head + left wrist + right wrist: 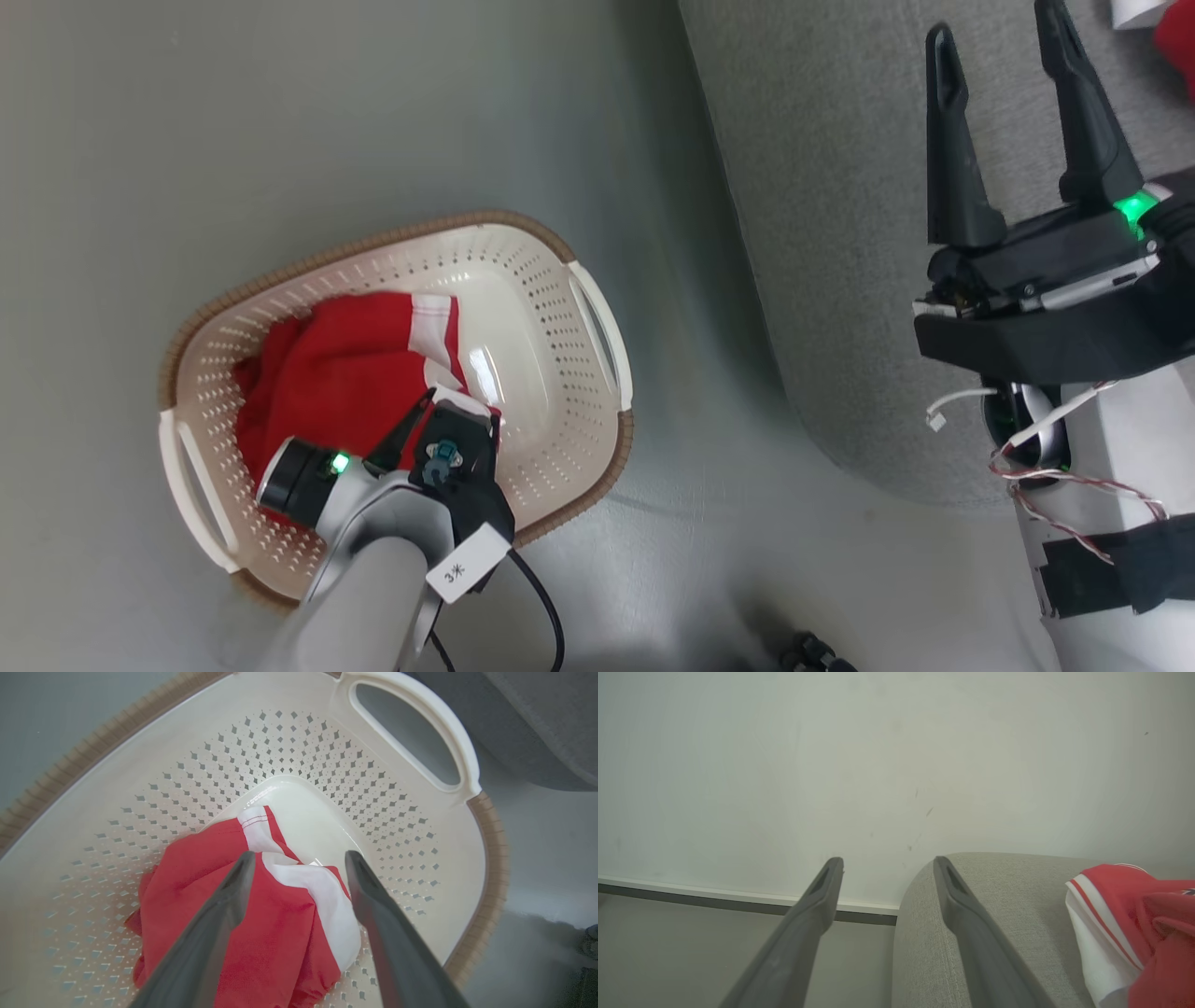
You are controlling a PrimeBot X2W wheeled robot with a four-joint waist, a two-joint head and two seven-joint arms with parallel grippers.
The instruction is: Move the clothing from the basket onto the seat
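The clothing (261, 933) is heaped toward 8 o'clock in the basket (289, 742), straddled by the nearer left gripper (300, 856), jaws spread wide, while the right gripper (994, 23) is held open over the seat (822, 187).

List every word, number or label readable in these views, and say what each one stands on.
"3" with a star-like mark after it: handwritten on the white tag hanging from the left arm.
Dark marking on the red garment lying on the sofa: cut off at the picture's edge, unreadable.
Nothing else is readable.
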